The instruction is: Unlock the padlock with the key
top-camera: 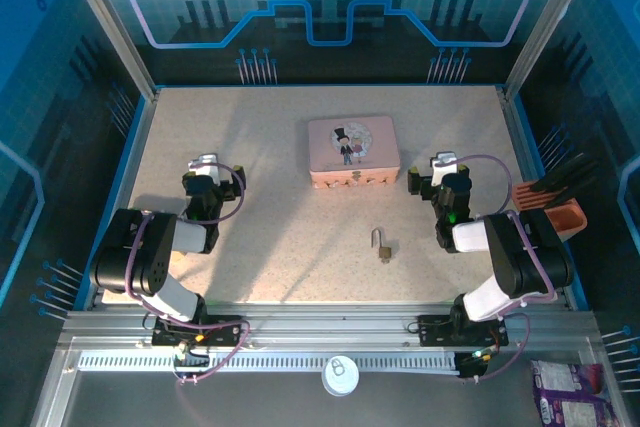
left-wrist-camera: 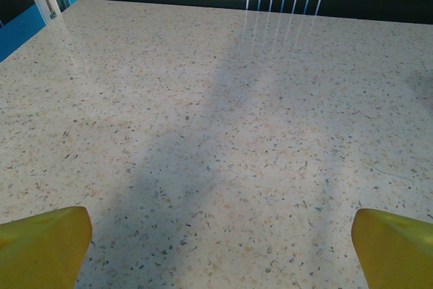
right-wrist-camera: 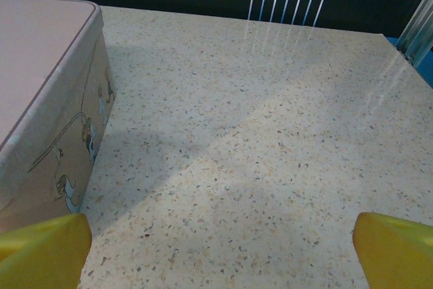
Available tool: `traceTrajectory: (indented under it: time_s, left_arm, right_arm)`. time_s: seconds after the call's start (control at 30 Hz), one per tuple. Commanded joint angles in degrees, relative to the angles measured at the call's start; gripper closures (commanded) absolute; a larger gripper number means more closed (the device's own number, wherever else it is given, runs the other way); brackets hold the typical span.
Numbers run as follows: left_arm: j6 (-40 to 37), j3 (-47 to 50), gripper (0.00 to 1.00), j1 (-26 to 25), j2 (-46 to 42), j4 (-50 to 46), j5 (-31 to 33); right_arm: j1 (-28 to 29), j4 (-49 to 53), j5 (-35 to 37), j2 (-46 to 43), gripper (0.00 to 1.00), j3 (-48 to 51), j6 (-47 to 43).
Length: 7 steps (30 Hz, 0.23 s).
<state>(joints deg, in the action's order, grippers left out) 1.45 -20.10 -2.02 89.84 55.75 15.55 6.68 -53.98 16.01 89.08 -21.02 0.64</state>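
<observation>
Your left gripper is open, its two yellow fingertips spread wide over bare speckled worktop. Your right gripper is open just as wide; in its wrist view one pink tin stands just to the left of it, with small cartoon figures printed along the tin's side.

From the top camera, the left gripper and the right gripper both point away from the bases, well apart, with the tin between them and a little farther back. Its lid carries a cartoon couple.

The single padlock lies on the worktop nearer to you than the tin and apart from it, closer to the right arm, with its silver shackle on the tin's side.

Off the worktop, one white round cap sits on the near rail and one purple packet lies at the lower right, its print too small to read.
</observation>
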Motion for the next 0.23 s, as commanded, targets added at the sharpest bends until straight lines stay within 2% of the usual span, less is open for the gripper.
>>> traceTrajectory:
  time_s: [0.0, 0.2]
  left_arm:
    - [0.5, -0.4, 0.01, 0.3, -0.6, 0.5, -0.6]
    - [0.5, -0.4, 0.01, 0.4, -0.6, 0.5, -0.6]
  right_arm:
    - [-1.1, 0.0, -0.1, -0.4, 0.00, -0.6, 0.8]
    - [-1.2, -0.8, -0.2, -0.4, 0.00, -0.2, 0.7]
